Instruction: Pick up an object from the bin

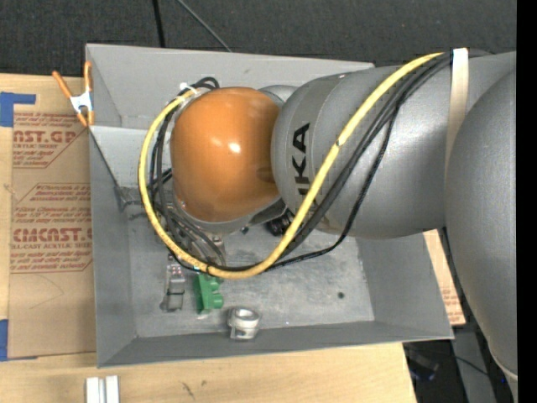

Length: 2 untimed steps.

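Arm (403, 158): grey, reaching in from the right and covering most of the bin's far half; yellow and black cables are looping along it and hanging in a bow under the wrist.
Bin (117, 317): grey metal with sloping walls, sitting under the arm; its bare floor is showing along the near side.
Orange cover (222, 154): rounded and glossy, sitting on the wrist and hanging over the bin's left half.
Gripper (178, 292): dark metal, pointing down below the orange cover, reaching close to the floor near the bin's near-left corner. Whether it is spread or pressed together cannot be told from where I am standing.
Green piece (208, 293): small, bright green and blocky, lying on the floor just beside the gripper on its right; whether the two are touching is not clear.
Silvery cap (243, 322): small, round and pale, lying against the near wall, near the green piece and apart from the gripper.
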{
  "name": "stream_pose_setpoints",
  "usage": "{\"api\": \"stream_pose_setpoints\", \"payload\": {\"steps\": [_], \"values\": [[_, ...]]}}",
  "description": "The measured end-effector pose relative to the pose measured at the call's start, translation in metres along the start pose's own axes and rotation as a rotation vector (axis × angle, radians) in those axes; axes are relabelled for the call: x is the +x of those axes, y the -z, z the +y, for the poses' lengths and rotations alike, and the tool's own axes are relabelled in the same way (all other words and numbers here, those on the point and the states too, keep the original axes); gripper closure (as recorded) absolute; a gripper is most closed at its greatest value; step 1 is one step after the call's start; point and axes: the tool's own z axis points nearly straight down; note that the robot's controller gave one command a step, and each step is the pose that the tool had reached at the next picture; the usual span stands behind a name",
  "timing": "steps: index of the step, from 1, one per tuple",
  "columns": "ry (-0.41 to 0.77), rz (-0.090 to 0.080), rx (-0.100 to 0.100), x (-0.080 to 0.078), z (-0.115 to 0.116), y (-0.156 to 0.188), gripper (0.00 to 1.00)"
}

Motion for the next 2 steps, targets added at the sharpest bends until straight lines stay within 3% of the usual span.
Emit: {"api": "stream_pose_setpoints", "payload": {"steps": [1, 2], "values": [[0.302, -0.003, 0.002, -0.032, -0.057, -0.080, 0.00], [0.755, -0.003, 0.001, -0.035, -0.105, -0.144, 0.00]]}}
